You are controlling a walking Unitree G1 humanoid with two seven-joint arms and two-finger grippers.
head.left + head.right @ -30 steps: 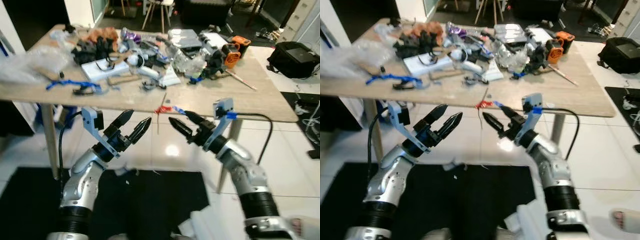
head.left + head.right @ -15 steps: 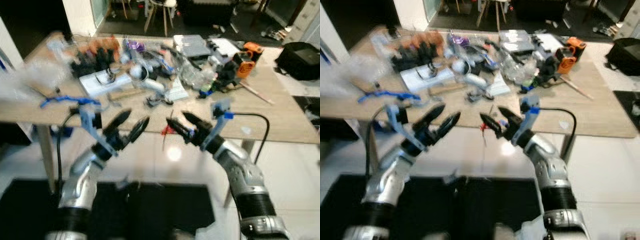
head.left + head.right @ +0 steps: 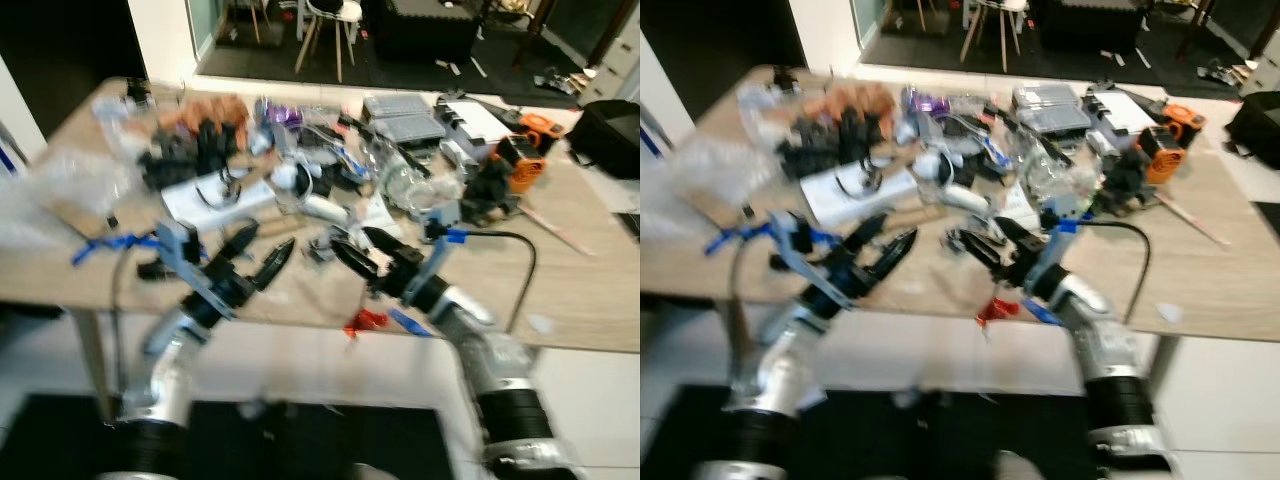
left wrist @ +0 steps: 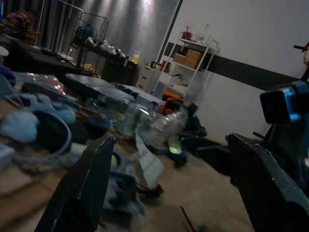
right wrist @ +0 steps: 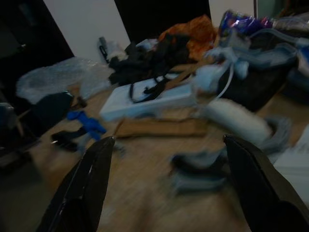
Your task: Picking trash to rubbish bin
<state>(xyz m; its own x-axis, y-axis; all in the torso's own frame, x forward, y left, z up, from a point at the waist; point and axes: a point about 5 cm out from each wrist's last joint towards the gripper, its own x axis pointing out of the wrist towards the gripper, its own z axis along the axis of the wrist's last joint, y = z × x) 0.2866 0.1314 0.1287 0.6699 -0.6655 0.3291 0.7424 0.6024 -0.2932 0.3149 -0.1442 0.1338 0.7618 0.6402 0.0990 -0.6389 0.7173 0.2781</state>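
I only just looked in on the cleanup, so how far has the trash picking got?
Nothing looks done: the wooden table is crowded with clutter, including a red scrap at its near edge. In hand: nothing; the left gripper and right gripper hover open and empty above the near edge. Left: grasping trash and carrying it to a bin.

Workshop-like room: cluttered table (image 3: pixel 590 300), orange power tool (image 3: pixel 520 165).
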